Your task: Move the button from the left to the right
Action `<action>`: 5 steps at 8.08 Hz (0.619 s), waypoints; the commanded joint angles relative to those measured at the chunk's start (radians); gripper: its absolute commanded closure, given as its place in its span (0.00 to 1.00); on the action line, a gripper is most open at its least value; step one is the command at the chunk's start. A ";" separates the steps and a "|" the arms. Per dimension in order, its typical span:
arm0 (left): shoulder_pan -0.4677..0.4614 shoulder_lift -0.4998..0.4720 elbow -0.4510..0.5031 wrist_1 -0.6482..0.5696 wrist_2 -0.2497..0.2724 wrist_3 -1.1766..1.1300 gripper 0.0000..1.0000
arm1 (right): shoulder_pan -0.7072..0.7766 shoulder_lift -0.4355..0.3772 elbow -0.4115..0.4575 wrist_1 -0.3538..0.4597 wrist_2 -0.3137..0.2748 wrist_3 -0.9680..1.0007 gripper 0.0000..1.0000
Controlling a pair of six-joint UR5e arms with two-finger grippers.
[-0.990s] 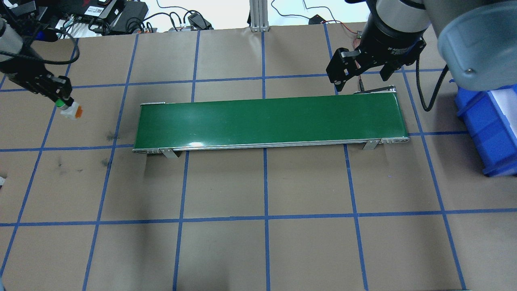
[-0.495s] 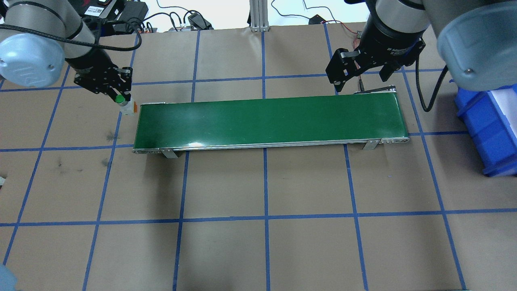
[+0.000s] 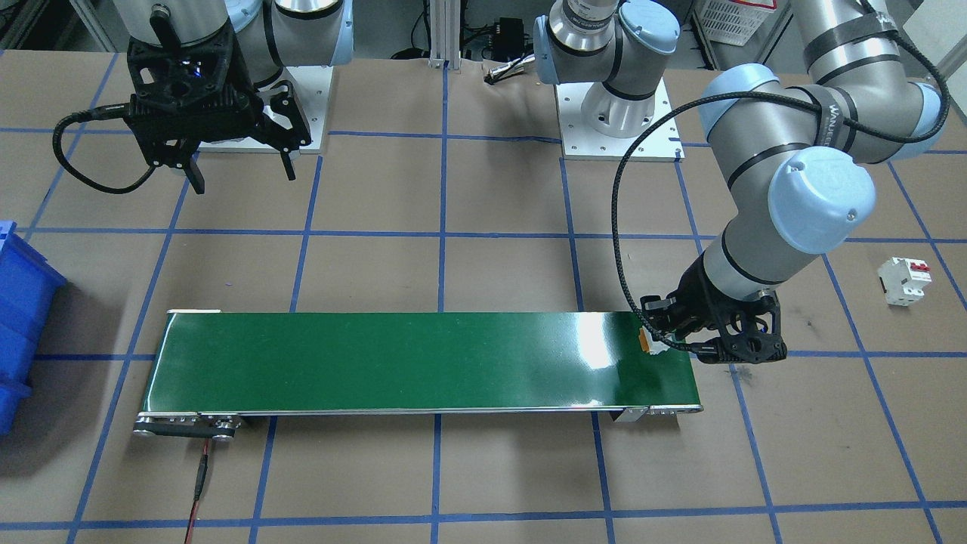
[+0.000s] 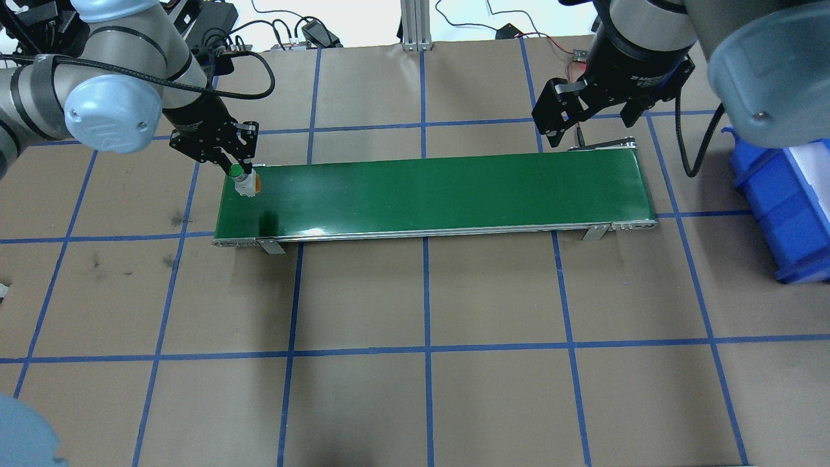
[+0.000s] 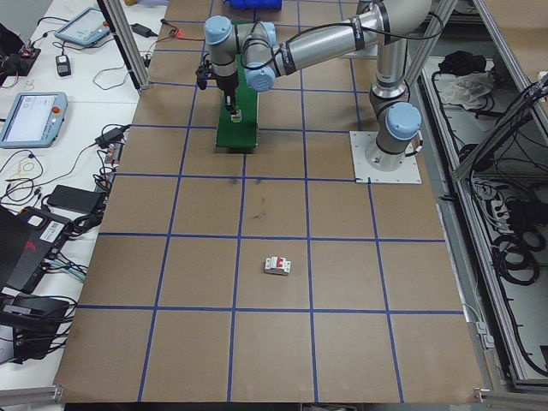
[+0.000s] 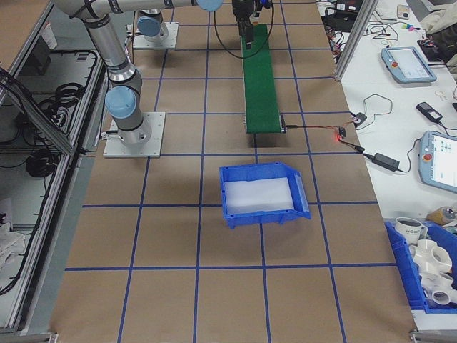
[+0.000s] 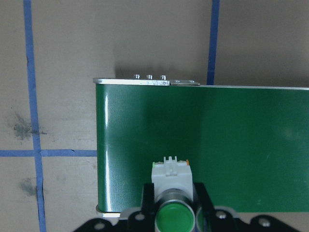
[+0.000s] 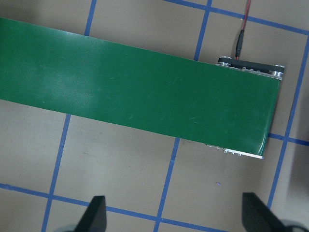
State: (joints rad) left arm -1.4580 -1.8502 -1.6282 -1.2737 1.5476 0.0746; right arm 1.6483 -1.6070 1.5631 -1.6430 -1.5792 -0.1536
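Note:
The button (image 4: pixel 245 182), green cap on a white body with an orange end, is held over the left end of the green conveyor belt (image 4: pixel 441 191). My left gripper (image 4: pixel 236 168) is shut on it by the cap. The left wrist view shows the button (image 7: pixel 171 180) between the two fingers, with the belt (image 7: pixel 231 145) below. From the front the button (image 3: pixel 650 341) shows at the belt's right end, beside the left gripper (image 3: pixel 680 334). My right gripper (image 4: pixel 589 120) hangs open and holds nothing, behind the belt's right end; it also shows in the right wrist view (image 8: pixel 176 220).
A blue bin (image 4: pixel 784 201) stands right of the belt. A white circuit breaker with red levers (image 3: pixel 904 281) lies on the paper far out on my left side. A red cable (image 3: pixel 198 483) runs from the belt's motor end. Blue tape lines grid the brown table.
My left arm has carried the button rightward, from over the bare table to over the belt's left end. The right gripper has shifted only slightly.

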 commanded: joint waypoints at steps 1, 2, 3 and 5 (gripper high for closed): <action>-0.005 0.002 -0.004 0.004 0.005 0.211 0.78 | 0.001 -0.001 -0.009 0.000 0.001 0.003 0.00; -0.010 0.011 -0.012 0.001 -0.001 0.367 0.78 | 0.001 -0.001 -0.009 0.029 -0.004 0.003 0.00; -0.010 0.020 -0.028 -0.004 0.000 0.486 0.78 | 0.002 -0.002 -0.009 0.058 0.004 0.003 0.00; -0.005 0.016 -0.035 0.011 0.006 0.870 0.78 | 0.001 -0.001 -0.011 0.120 -0.001 0.002 0.00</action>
State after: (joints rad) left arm -1.4665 -1.8340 -1.6557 -1.2719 1.5501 0.6115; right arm 1.6500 -1.6082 1.5539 -1.5672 -1.5758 -0.1504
